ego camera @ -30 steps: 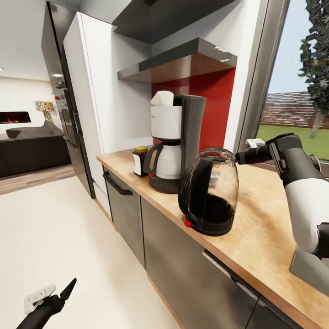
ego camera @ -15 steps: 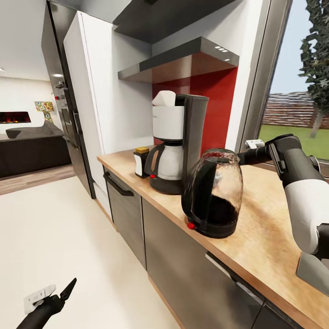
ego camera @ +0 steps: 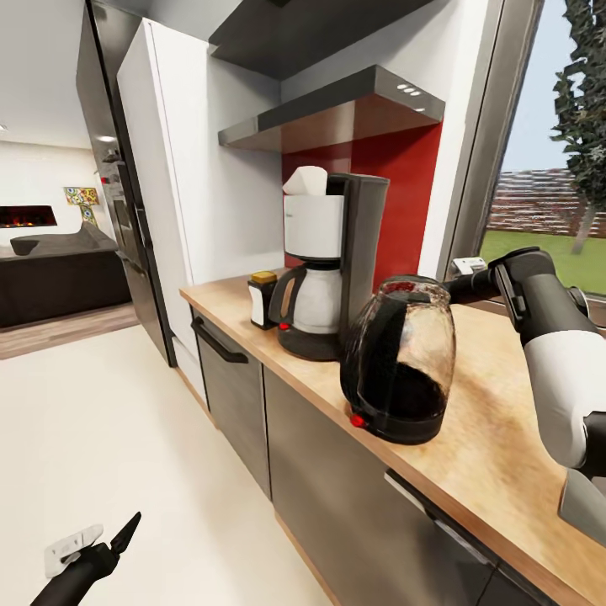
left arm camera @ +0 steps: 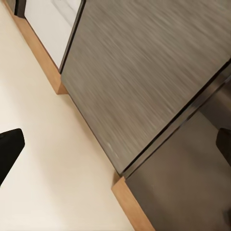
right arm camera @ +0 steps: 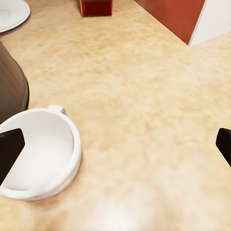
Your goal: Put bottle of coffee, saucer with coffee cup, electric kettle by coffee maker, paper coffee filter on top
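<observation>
The black and white coffee maker (ego camera: 332, 261) stands on the wooden countertop (ego camera: 497, 421) with a white paper filter (ego camera: 305, 180) on top. The yellow-lidded bottle of coffee (ego camera: 263, 299) sits beside it. A dark glass electric kettle (ego camera: 402, 358) stands in front. My right arm (ego camera: 539, 303) reaches behind the kettle, which hides its fingertips. In the right wrist view my right gripper (right arm camera: 115, 154) is open just above the counter, beside the white coffee cup (right arm camera: 41, 161); the white saucer (right arm camera: 9, 14) lies farther off. My left gripper (ego camera: 97, 547) hangs open low over the floor.
Grey cabinet fronts (ego camera: 337, 471) run under the counter, and the left wrist view faces them (left arm camera: 144, 82). A dark red jar (right arm camera: 96, 7) stands at the counter's back. Grey wall shelves hang above. A tall fridge (ego camera: 126, 194) stands at the counter's end.
The whole picture has shifted slightly to the right, so the camera has moved. Both arms keep their pose and nothing on the counter has moved.
</observation>
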### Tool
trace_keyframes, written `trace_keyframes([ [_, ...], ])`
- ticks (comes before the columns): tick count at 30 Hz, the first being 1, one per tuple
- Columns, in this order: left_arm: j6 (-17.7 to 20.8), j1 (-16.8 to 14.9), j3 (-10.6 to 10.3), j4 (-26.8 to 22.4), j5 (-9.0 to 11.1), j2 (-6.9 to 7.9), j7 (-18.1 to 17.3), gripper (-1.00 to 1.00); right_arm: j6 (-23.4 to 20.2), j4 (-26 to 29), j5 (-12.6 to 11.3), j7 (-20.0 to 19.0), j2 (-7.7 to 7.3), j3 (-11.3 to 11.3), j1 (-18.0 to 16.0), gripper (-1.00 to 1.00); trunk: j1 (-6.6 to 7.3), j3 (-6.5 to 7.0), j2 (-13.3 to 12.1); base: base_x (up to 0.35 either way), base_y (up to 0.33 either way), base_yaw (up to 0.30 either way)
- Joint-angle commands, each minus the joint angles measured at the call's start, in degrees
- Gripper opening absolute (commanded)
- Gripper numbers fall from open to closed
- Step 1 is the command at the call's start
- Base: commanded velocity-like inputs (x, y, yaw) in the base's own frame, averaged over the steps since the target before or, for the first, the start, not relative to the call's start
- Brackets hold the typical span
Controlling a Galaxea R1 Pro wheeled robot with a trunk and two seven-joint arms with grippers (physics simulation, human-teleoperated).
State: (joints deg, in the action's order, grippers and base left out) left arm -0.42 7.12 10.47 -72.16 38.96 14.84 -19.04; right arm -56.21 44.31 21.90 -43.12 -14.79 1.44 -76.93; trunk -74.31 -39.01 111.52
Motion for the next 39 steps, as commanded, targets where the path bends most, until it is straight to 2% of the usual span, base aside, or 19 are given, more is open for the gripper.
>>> trace_keyframes([
  [1,-0.02,0.0,-0.01,0.0,0.44,0.02,-0.21,1.0,-0.13,0.04,0.6,-0.57,0.03,0.14,-0.02,1.0,0.0,-0.05,0.02,0.08,0.005,0.0],
  [19,-0.02,0.0,-0.01,0.0,0.42,0.02,-0.21,1.0,-0.13,-0.38,0.49,-0.57,0.32,-0.08,0.07,1.0,0.0,-0.05,0.02,0.042,0.001,0.0],
  [28,0.06,0.0,-0.01,0.0,0.46,0.04,-0.21,1.0,-0.08,-1.02,0.52,-3.42,0.39,-0.09,0.56,1.0,0.0,-0.05,0.02,0.0,0.0,0.0],
  [35,0.07,0.0,-0.01,0.0,0.45,0.03,-0.21,1.0,-0.05,-1.24,0.58,-3.92,0.33,-0.05,0.82,1.0,0.0,-0.05,0.02,0.0,0.0,0.0],
  [39,0.07,0.0,-0.01,0.0,0.44,0.04,-0.21,1.0,-0.04,-1.24,0.59,-3.99,0.26,-0.04,0.88,1.0,-0.88,-0.77,1.63,0.0,0.0,0.0],
])
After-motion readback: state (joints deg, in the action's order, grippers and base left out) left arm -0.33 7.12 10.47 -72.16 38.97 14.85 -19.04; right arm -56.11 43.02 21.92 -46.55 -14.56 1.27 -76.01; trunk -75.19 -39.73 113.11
